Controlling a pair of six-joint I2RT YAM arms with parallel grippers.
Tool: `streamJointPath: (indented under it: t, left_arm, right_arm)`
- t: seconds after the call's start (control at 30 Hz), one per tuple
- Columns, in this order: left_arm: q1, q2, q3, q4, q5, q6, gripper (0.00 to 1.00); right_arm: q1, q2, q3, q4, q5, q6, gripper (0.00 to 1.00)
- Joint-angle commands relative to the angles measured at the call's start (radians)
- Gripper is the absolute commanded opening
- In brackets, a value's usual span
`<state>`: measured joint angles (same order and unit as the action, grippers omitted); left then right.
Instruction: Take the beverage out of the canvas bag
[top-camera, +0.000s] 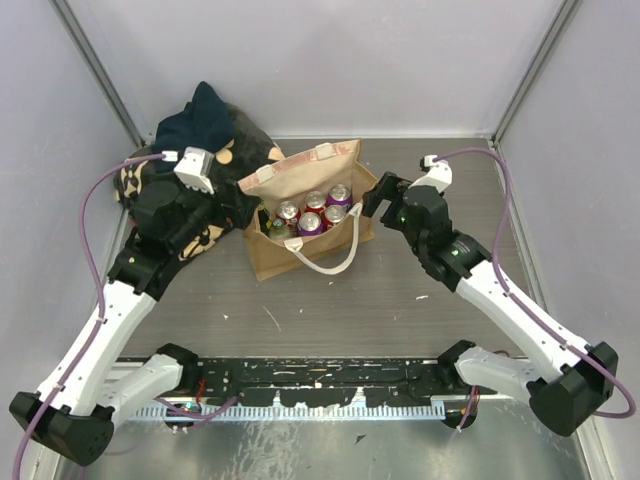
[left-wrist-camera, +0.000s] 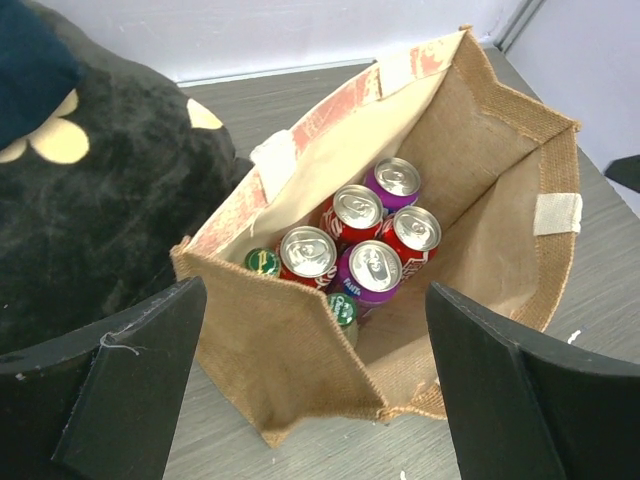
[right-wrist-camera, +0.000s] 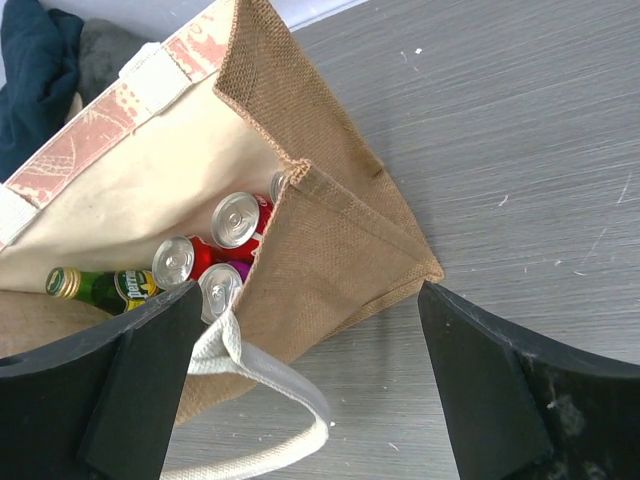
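From above, we see the canvas bag (top-camera: 285, 258) standing open on the table (top-camera: 380, 300), toward the back and between the two arms. Inside it stand several cans (top-camera: 322, 208), red and purple, with their tops showing. The left gripper (top-camera: 228, 212) hangs just beside the bag's left end, in front of a black cushion (top-camera: 140, 180) with beige flowers. The right gripper (top-camera: 377, 196) sits at the bag's right end. Neither has anything in it.

In the left wrist view, we look down into the bag. Five cans are packed together, with two green bottle caps (left-wrist-camera: 262, 261) next to them. Our left fingers (left-wrist-camera: 130, 390) stand spread wide, the bag's near end between them, and hold nothing.

In the right wrist view, a corner of the bag lies between the right fingers (right-wrist-camera: 500, 390), which are also spread wide and empty. A green bottle (right-wrist-camera: 100, 288) and three can tops show inside. A cream handle (right-wrist-camera: 270, 400) droops over the bag's near side.
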<state>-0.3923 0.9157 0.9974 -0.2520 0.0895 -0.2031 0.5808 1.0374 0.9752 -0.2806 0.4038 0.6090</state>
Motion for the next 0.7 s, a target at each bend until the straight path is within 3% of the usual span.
streamJointPath:
  t: [0.0,0.27,0.33,0.47,0.67]
  left_arm:
    - [-0.036,0.031,0.073,0.034,0.018,0.035,0.98]
    - [-0.095,0.128,0.095,0.080,0.027,0.042,0.98]
    - [-0.116,0.166,0.095,0.097,0.027,0.042,0.98]
    - [-0.171,0.249,0.104,0.132,0.015,0.047,0.98]
    - [-0.247,0.346,0.127,0.184,-0.007,0.042,0.98]
  right_arm:
    - [0.005,0.049,0.060,0.083,-0.024,0.029,0.95]
    - [0.007,0.117,0.057,0.109,-0.014,0.000,0.94]
    - [0.007,0.134,0.052,0.102,-0.029,-0.015,0.90]
    - [0.007,0.153,0.028,0.081,-0.072,-0.035,0.71]
    - [0.011,0.138,-0.054,0.020,-0.099,-0.061,0.22]
